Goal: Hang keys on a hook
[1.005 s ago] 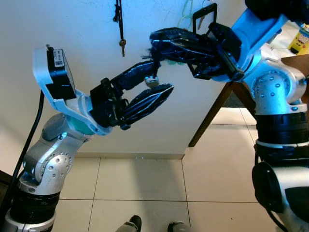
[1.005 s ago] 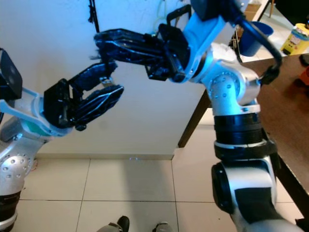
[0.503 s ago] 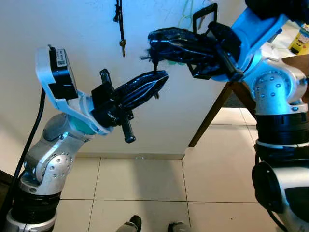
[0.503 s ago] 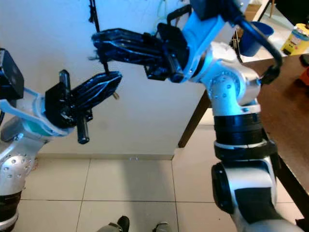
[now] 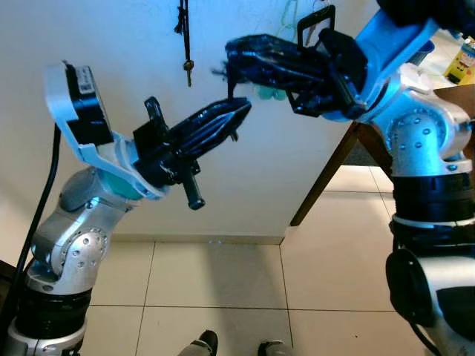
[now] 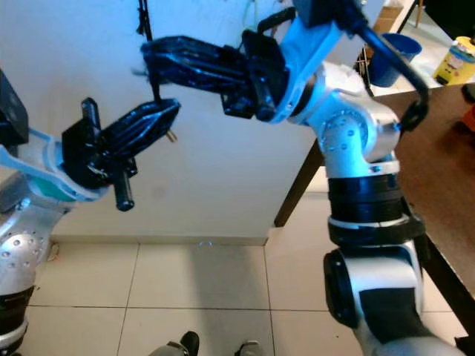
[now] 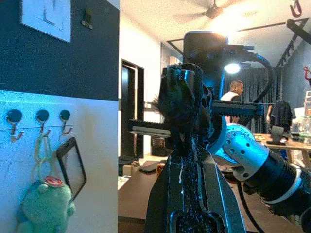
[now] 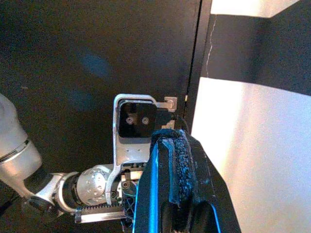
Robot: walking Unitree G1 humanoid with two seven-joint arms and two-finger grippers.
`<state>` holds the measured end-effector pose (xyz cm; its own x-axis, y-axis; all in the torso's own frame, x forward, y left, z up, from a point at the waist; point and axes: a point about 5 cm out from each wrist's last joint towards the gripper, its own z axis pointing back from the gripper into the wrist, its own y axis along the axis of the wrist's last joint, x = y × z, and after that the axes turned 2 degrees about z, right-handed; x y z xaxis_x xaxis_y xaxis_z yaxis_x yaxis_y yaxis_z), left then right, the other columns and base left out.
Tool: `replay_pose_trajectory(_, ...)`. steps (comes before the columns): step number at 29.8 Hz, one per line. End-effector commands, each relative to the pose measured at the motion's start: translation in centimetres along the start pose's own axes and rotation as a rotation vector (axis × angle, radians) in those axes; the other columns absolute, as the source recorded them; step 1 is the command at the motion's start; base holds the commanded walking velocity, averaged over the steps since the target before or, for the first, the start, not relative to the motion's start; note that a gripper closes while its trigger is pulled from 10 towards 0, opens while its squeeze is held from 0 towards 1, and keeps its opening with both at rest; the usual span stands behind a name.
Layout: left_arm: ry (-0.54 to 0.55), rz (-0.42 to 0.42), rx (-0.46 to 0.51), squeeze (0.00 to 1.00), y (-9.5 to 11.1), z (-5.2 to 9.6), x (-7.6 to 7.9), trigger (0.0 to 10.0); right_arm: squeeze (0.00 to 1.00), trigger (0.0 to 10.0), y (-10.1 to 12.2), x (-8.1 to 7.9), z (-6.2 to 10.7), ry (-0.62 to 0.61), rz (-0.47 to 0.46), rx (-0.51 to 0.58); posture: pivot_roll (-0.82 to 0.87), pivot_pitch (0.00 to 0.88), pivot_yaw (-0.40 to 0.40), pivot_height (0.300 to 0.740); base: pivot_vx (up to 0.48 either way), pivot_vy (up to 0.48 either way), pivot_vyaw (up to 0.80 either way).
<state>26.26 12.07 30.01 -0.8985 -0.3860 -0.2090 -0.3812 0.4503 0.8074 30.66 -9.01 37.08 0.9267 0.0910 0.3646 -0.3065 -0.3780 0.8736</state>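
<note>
1. Right gripper: raised before the wall, fingers pressed together on a dark cord that drops toward the left gripper.
2. Left gripper: just below, fingers pressed together; a small metal piece, probably the keys, shows at its tip.
3. Wall hooks: a green plush keyring already hangs here.
4. Progress: keys held by both grippers, not yet hung; the lift to a hook remains.
</note>
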Motion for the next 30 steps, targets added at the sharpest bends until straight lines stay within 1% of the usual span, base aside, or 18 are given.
replay_pose_trajectory(1,0.005,0.001,-0.012,0.0,-0.1,0.1,-0.1,0.0,1.0,10.0,0.4,-0.1,0.2,-0.011,0.029,0.028,0.02,0.082,0.005,0.74,0.0,0.0,0.0)
replay_pose_trajectory(4,0.006,-0.001,-0.013,0.0,-0.1,0.1,-0.2,0.0,1.0,10.0,0.4,-0.1,0.2,-0.019,0.031,0.042,0.02,0.082,0.005,0.74,0.0,0.0,0.0)
replay_pose_trajectory(7,0.008,-0.007,-0.018,0.0,-0.1,0.0,-0.3,0.0,1.0,10.0,0.7,-0.2,0.9,-0.057,0.019,0.087,0.01,0.083,0.011,0.74,0.0,0.0,0.0)
replay_pose_trajectory(9,0.009,-0.011,-0.021,0.0,0.0,0.0,-0.4,0.0,1.0,10.0,0.8,-0.3,1.7,-0.089,0.008,0.12,0.01,0.083,0.015,0.74,0.0,0.0,0.0)
replay_pose_trajectory(10,0.009,-0.011,-0.021,0.0,0.0,0.0,-0.4,0.0,1.0,10.0,0.8,-0.3,1.7,-0.089,0.008,0.12,0.01,0.083,0.015,0.74,0.0,0.0,0.0)
replay_pose_trajectory(13,0.007,-0.016,-0.03,0.0,0.0,0.0,-0.5,0.0,1.0,10.0,0.6,-0.2,3.0,-0.179,0.007,0.147,0.01,0.084,0.023,0.74,0.0,0.0,0.0)
replay_pose_trajectory(15,0.007,-0.016,-0.03,0.0,0.0,0.0,-0.5,0.0,1.0,10.0,0.6,-0.2,3.0,-0.179,0.007,0.147,0.01,0.084,0.023,0.74,0.0,0.0,0.0)
replay_pose_trajectory(17,0.008,-0.019,-0.033,0.0,0.0,0.0,-0.5,0.0,1.0,10.0,0.6,-0.1,3.4,-0.215,0.01,0.156,0.01,0.084,0.026,0.74,0.0,0.0,0.0)
replay_pose_trajectory(18,0.009,-0.021,-0.036,0.0,0.0,0.0,-0.6,0.0,1.0,10.0,0.5,0.0,4.0,-0.265,0.013,0.165,0.0,0.085,0.031,0.74,0.0,0.0,0.0)
replay_pose_trajectory(20,0.009,-0.021,-0.036,0.0,0.0,0.0,-0.6,0.0,1.0,10.0,0.5,0.0,4.0,-0.265,0.013,0.165,0.0,0.085,0.031,0.74,0.0,0.0,0.0)
replay_pose_trajectory(21,0.01,-0.024,-0.038,0.0,0.0,0.0,-0.7,0.0,1.0,10.0,0.4,0.1,4.7,-0.312,0.014,0.172,0.0,0.086,0.037,0.74,0.0,0.0,0.0)
replay_pose_trajectory(22,0.01,-0.024,-0.038,0.0,0.0,0.0,-0.7,0.0,1.0,10.0,0.4,0.1,4.7,-0.312,0.014,0.172,0.0,0.086,0.037,0.74,0.0,0.0,0.0)
replay_pose_trajectory(23,0.009,-0.028,-0.043,0.0,0.0,-0.1,-0.8,0.0,1.0,10.0,-0.1,0.0,5.1,-0.349,0.004,0.149,-0.01,0.086,0.044,0.74,0.0,0.0,0.0)
replay_pose_trajectory(24,0.009,-0.028,-0.043,0.0,0.0,-0.1,-0.8,0.0,1.0,10.0,-0.1,0.0,5.1,-0.349,0.004,0.149,-0.01,0.086,0.044,0.74,0.0,0.0,0.0)
replay_pose_trajectory(26,0.007,-0.035,-0.05,0.0,-0.1,-0.2,-0.9,0.0,1.0,10.0,-1.4,-1.1,5.5,-0.305,-0.032,0.061,-0.01,0.087,0.049,0.74,0.0,0.0,0.0)
replay_pose_trajectory(27,0.007,-0.035,-0.05,0.0,-0.1,-0.2,-0.9,0.0,1.0,10.0,-1.4,-1.1,5.5,-0.305,-0.032,0.061,-0.01,0.087,0.049,0.74,0.0,0.0,0.0)
replay_pose_trajectory(28,0.003,-0.049,-0.066,0.0,-0.2,-0.3,-1.0,0.0,1.0,10.0,-1.9,-2.3,5.4,-0.225,-0.07,0.038,-0.01,0.088,0.05,0.74,0.0,0.0,0.0)
replay_pose_trajectory(30,0.003,-0.049,-0.066,0.0,-0.2,-0.3,-1.0,0.0,1.0,10.0,-1.9,-2.3,5.4,-0.225,-0.07,0.038,-0.01,0.088,0.05,0.74,0.0,0.0,0.0)
